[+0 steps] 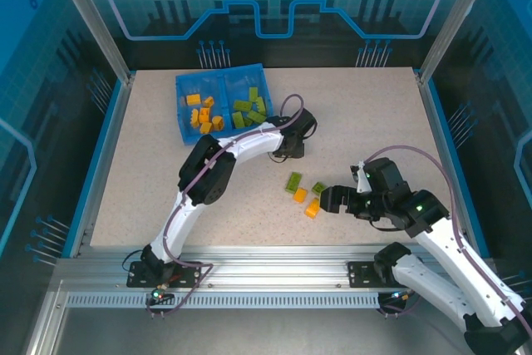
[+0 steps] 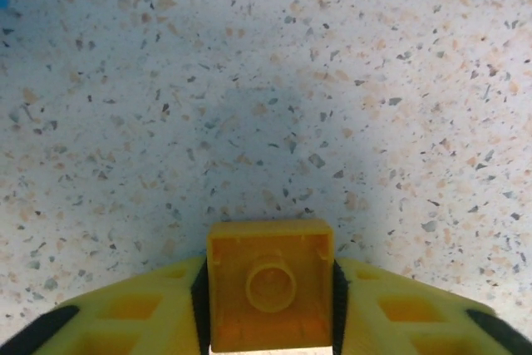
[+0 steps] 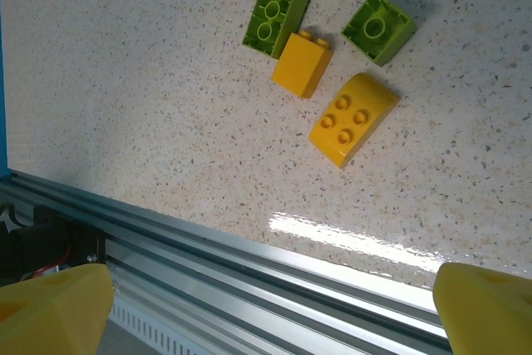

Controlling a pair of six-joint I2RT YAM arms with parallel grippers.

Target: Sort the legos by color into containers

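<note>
Left claw (image 2: 270,309) pinches orange lego (image 2: 270,280) — four loose legos (image 1: 300,195) nearby.

I'm counting two green bricks (image 3: 278,7) and two orange bricks (image 3: 353,118) loose, upper right of my right wrist view; one more orange brick (image 2: 270,284) gripped; one tray (image 1: 181,114).

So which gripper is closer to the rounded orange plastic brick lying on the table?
Right. The right gripper sits beside the rounded brick; the left gripper, holding a square orange brick, hangs farther back.
</note>
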